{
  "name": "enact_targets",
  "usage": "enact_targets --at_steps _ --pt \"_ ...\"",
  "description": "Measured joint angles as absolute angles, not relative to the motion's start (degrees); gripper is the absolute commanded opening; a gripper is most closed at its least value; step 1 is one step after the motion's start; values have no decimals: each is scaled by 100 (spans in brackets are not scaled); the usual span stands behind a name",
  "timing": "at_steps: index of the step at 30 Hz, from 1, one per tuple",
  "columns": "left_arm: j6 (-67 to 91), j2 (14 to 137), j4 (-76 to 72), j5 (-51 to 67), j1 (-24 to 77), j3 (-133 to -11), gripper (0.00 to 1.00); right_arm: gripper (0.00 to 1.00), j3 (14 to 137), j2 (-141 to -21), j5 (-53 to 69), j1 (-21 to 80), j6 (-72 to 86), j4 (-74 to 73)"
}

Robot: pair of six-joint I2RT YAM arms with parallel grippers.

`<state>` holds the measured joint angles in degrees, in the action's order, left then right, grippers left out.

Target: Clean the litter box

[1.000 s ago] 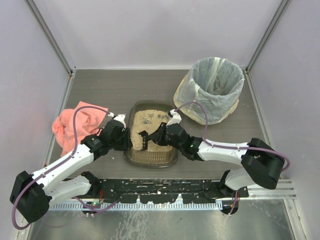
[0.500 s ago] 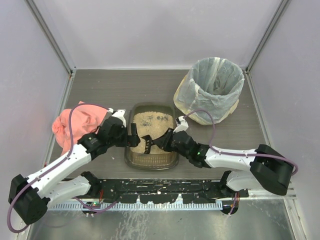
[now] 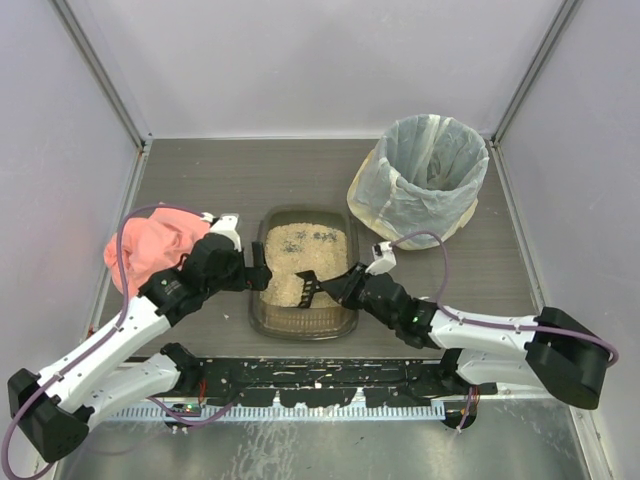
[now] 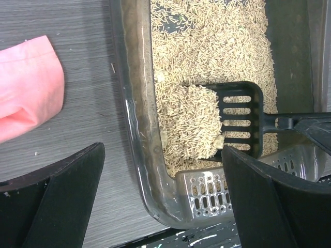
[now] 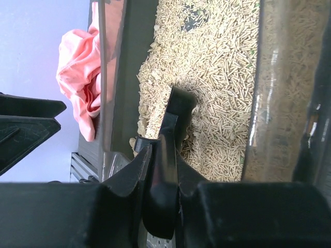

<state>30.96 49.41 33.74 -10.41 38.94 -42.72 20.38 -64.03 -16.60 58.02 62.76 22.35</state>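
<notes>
Two hands: left hand (image 3: 259,277) released, above litter box (image 4: 135,103) rim; right hand (image 3: 336,288) clenched on scoop (image 4: 239,122) handle.
Scoop: heaped with tan granules (image 4: 190,124).

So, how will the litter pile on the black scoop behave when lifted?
The litter pile is loose pellets, so it probably shifts and spills if the scoop tilts. It hides the scoop's front edge, so some likely drops back into the litter box. Small bits may sift through the slots.
</notes>
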Motion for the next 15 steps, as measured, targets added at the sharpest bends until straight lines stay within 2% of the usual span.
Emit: enact_targets --at_steps 15 --pt "2926 4755 3505 -1275 3894 -4333 99 1 886 -5371 -1603 5395 6508 3140"
